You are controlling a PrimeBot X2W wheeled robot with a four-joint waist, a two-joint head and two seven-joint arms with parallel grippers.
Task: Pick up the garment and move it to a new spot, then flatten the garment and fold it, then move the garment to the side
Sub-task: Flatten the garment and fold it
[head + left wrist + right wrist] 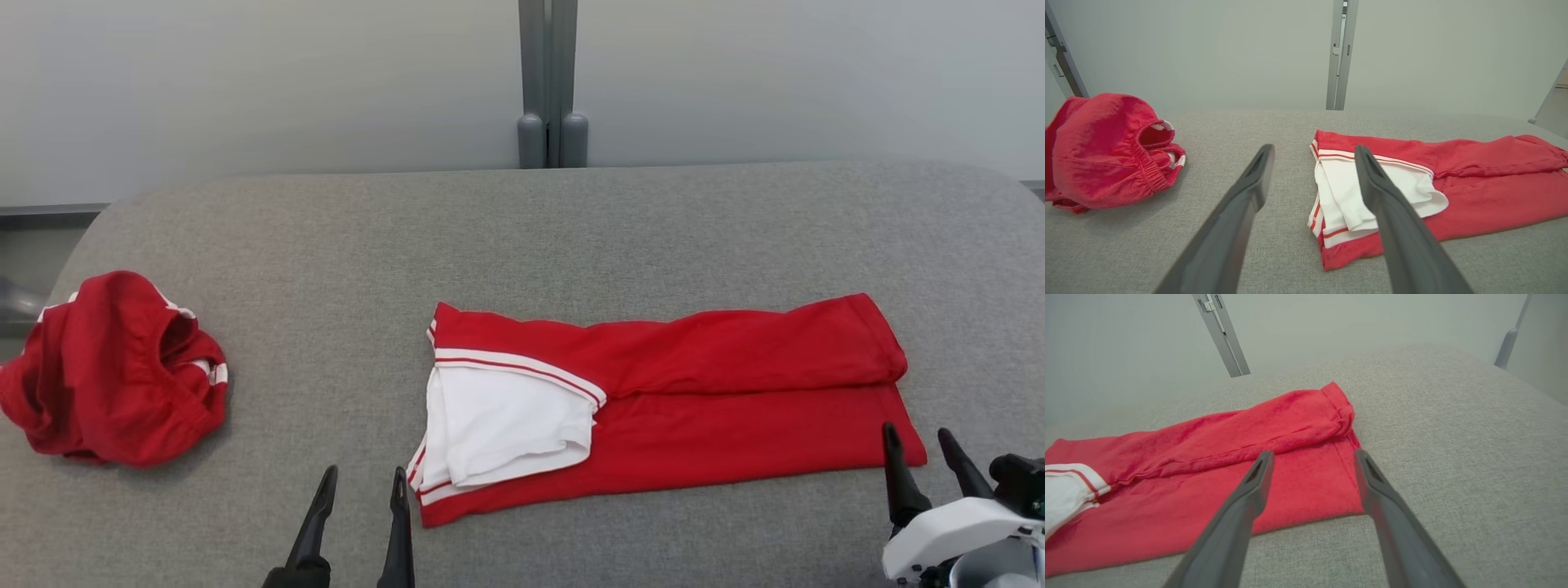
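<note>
Garment (735, 408) flat — long axis left-right, white end toward left.

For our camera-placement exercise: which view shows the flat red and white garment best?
The head view: the garment lies end to end in it, with nearly every edge visible. The left wrist view shows mainly its white-trimmed end; the right wrist view, its plain red hem end.

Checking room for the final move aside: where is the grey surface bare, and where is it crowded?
Bare: the wide strip of grey surface behind both garments; the gap between the crumpled garment and the folded garment; the patch right of the folded garment's hem. Crowded: the near edge, where the left pincer and right pincer stand at its near corners.
</note>
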